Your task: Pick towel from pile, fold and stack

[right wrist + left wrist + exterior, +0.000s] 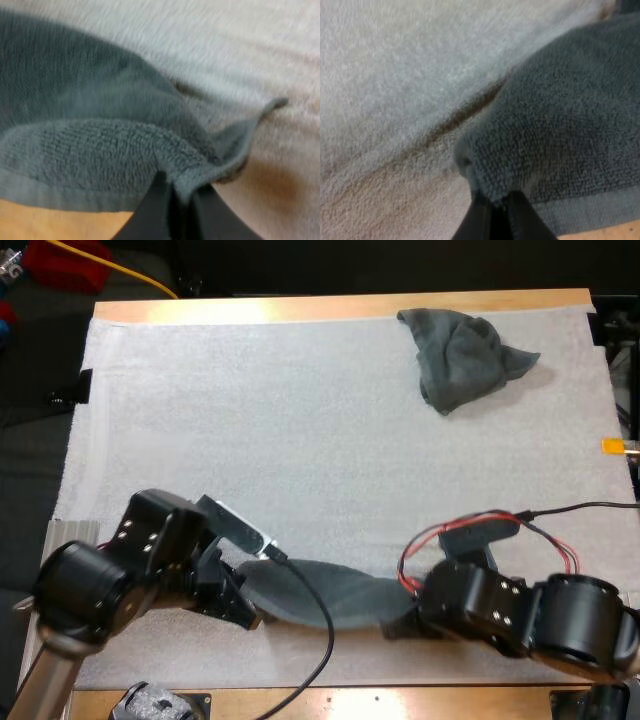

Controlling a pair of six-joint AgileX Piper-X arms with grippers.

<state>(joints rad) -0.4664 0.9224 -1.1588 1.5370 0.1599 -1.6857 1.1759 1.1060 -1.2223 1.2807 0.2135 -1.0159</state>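
White terry mat (pixel 300 440) on a wooden table (pixel 330 308). A dark grey-green terry towel (pixel 330 600) is held up above the mat's near edge. The left gripper (pixel 501 201) and right gripper (pixel 182 189) each pinch one corner. Judgement: raise both corners evenly, with the cloth taut. The crumpled grey-green towel (pixel 462 355) sits at the far right, well apart.

Stretched towel (pixel 360 602) near, crumpled towel (pixel 462 355) far-right

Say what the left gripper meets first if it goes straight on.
The towel: the left gripper is shut on its corner. Beyond that cloth, probably the right gripper, shut on the towel's other end, though depth is unclear.
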